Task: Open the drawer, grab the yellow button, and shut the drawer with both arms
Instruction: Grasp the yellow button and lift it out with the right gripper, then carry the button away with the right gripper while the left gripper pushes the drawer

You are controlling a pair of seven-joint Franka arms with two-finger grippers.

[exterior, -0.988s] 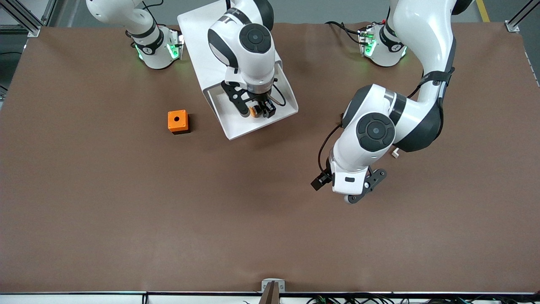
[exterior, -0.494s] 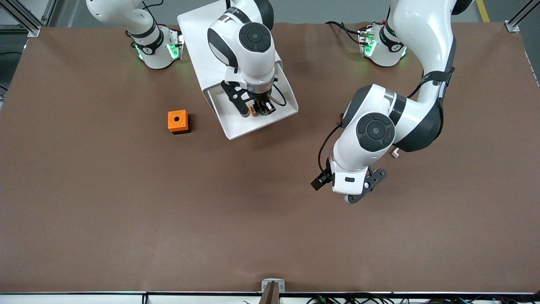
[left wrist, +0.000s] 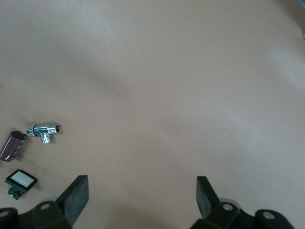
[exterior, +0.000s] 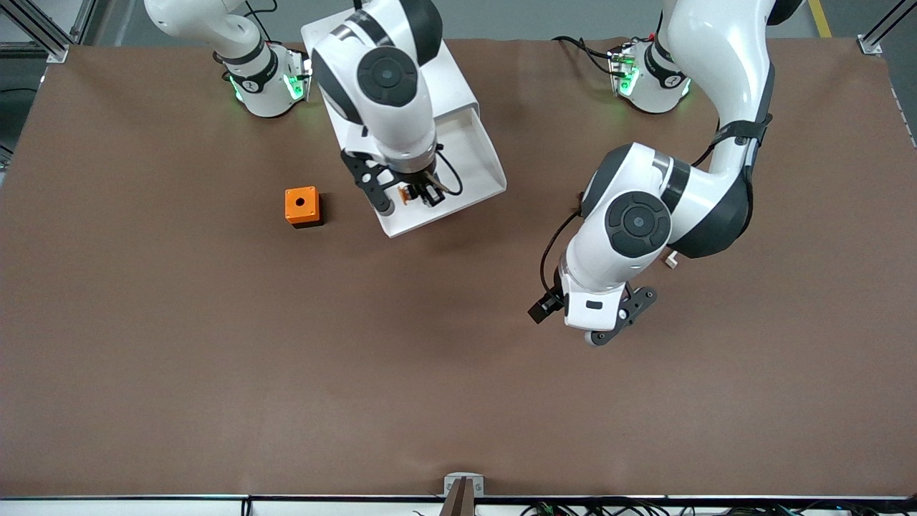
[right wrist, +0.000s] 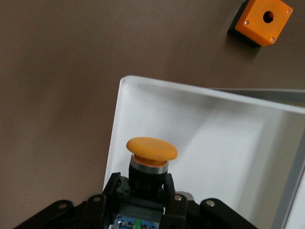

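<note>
Button [right wrist: 151, 149], orange cap w/ black body, sits clamped in the right pincer [exterior: 418, 193], lifted over the pulled-out drawer [exterior: 481, 154]. In the right wrist view the cap points up out of the clenched fingers [right wrist: 110, 191], w/ the drawer's white floor and rim just below it. Drawer sticks out of the white cabinet [exterior: 326, 39] at the robots' end of the table [exterior: 215, 358], angled toward the front camera.

Orange cube [exterior: 301, 206] w/ a hole in its top stands on the table beside the drawer, toward the right arm's end, apart from it; also seen in the right wrist view.

Left pincer [exterior: 609, 326] hangs over bare table well apart from the drawer, toward the left arm's end; arm waits. Its fingers [left wrist: 76, 195] are spread wide, nothing between them. Left wrist view shows three small bits on the table near that pincer: a chrome fitting [left wrist: 43, 131], a dark brown cylinder [left wrist: 12, 146] just beside it, and a small black part w/ a white face [left wrist: 20, 181].

No readable brand, label or writing on any of these things.
</note>
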